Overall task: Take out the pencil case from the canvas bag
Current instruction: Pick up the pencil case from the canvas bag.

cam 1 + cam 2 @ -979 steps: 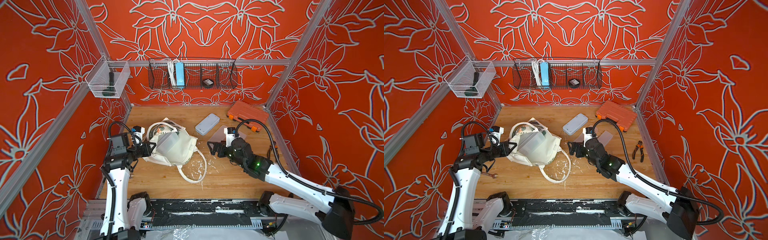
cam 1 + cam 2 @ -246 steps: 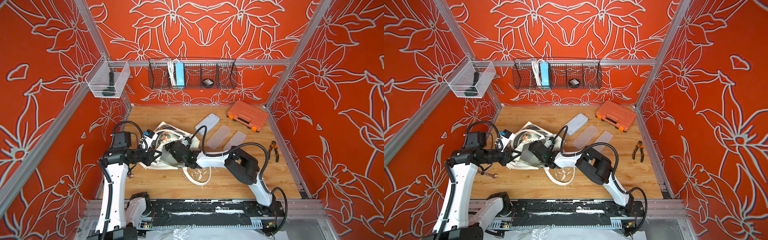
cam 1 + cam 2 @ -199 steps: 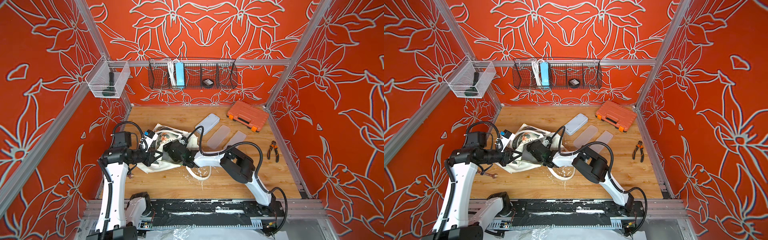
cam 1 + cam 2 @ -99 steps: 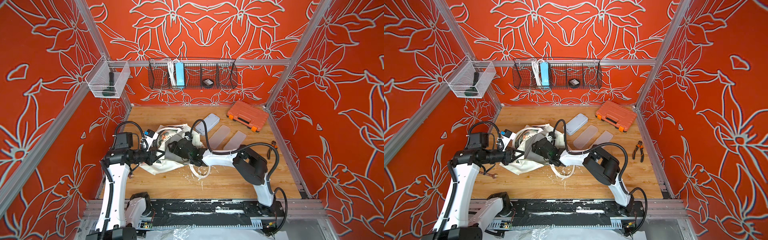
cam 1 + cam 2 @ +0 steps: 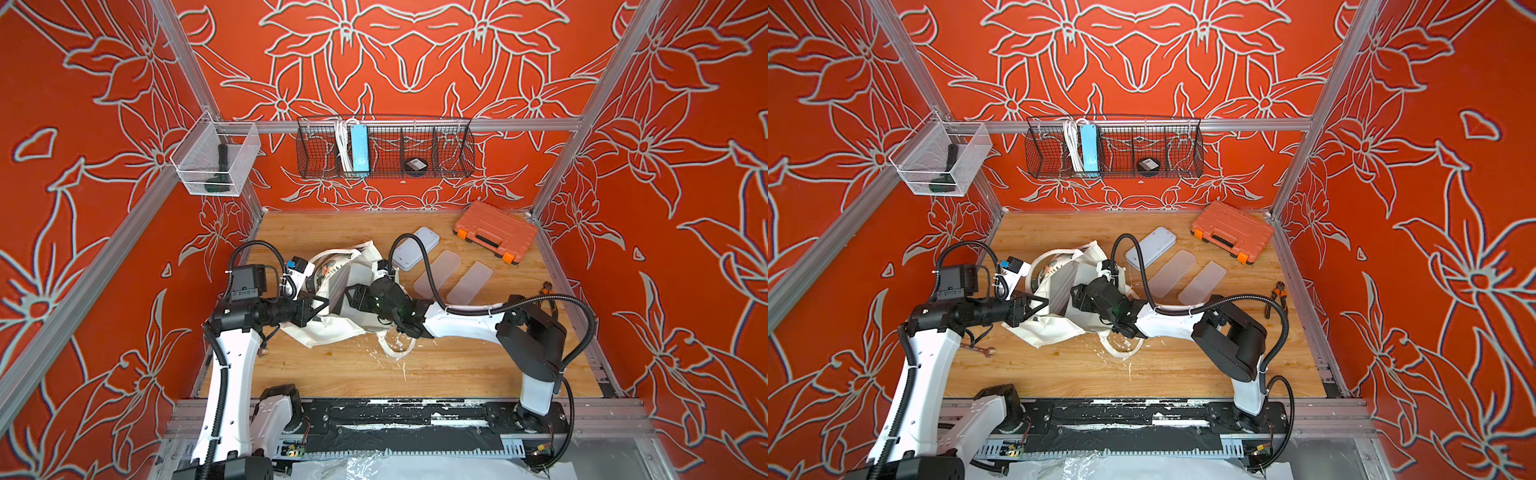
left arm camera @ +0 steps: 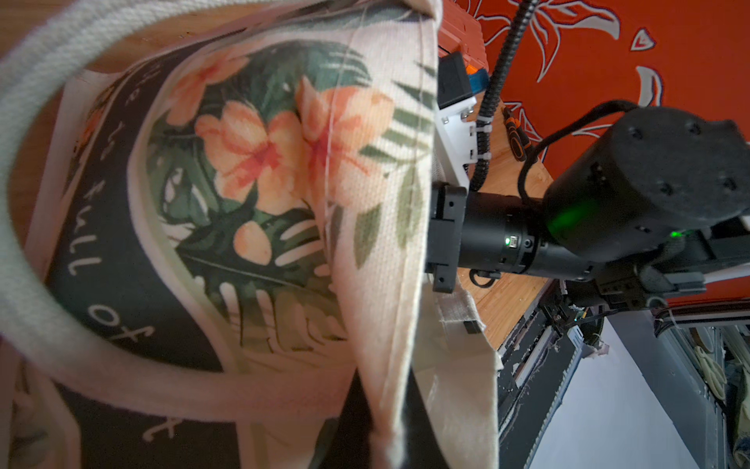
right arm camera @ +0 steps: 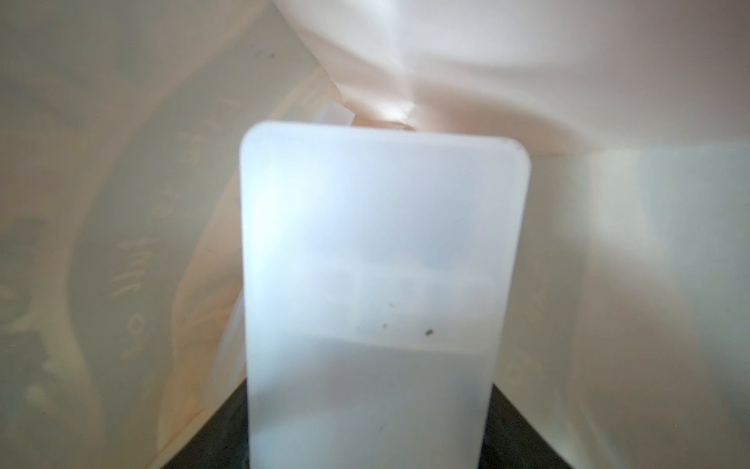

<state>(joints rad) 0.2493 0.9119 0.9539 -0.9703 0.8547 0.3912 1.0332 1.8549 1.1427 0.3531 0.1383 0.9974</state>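
Inside canvas bag (image 5: 328, 334): my right end effector (image 5: 347, 300), gripping frosted pencil case (image 7: 377, 284); at bag's rim: my left end effector (image 5: 318, 309), clamped on cloth.

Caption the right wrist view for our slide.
Inside the canvas bag, the right end effector grips the frosted pencil case.

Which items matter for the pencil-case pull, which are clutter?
In play: canvas bag, frosted pencil case inside it, left tool pinching bag edge, right tool gripping the case.
Clutter: orange hard case, pliers, wrench, three flat cases on table, power strip in wire basket.
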